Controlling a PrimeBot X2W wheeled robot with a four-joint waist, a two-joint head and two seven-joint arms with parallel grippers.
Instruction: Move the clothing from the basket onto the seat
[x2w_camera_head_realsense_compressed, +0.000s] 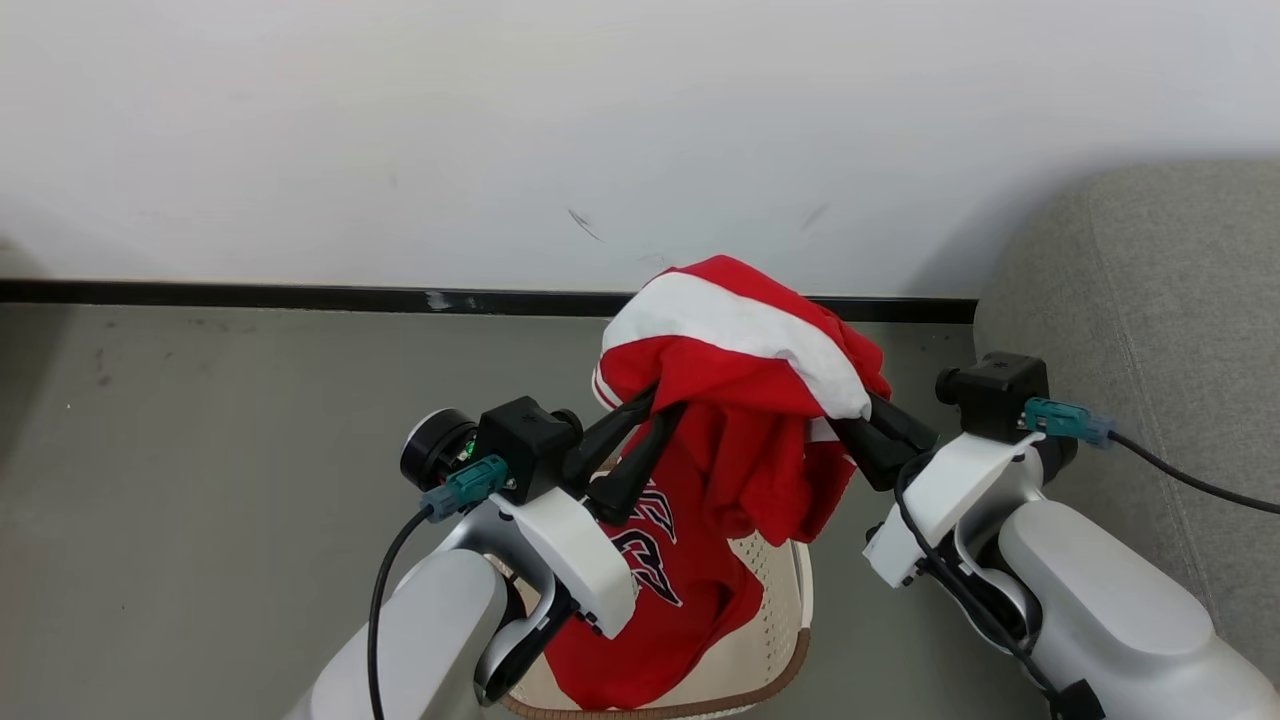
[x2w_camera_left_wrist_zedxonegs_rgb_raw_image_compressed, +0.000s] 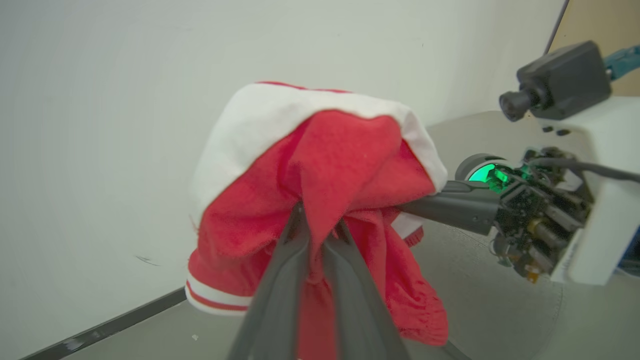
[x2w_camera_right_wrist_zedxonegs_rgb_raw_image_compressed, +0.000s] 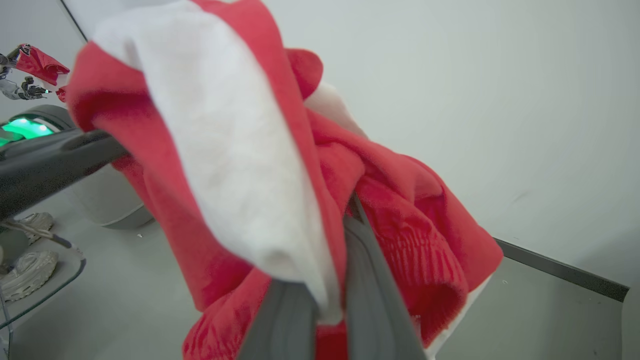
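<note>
This looks like a sparsely furnished living space in a home. A large grey fabric sofa (x2w_camera_head_realsense_compressed: 1140, 300) with rounded edges stands by a plain white wall (x2w_camera_head_realsense_compressed: 400, 130). The wall meets a smooth grey floor (x2w_camera_head_realsense_compressed: 200, 450) at a black skirting board (x2w_camera_head_realsense_compressed: 250, 296). A cream laundry basket (x2w_camera_head_realsense_compressed: 775, 610) with a brown woven-look rim sits on the floor near the sofa, with red sports clothing (x2w_camera_head_realsense_compressed: 740, 400) over it. In the right wrist view, 2 pale trainers (x2w_camera_right_wrist_zedxonegs_rgb_raw_image_compressed: 27, 272) lie by a round-edged glass tabletop (x2w_camera_right_wrist_zedxonegs_rgb_raw_image_compressed: 55, 270).
</note>
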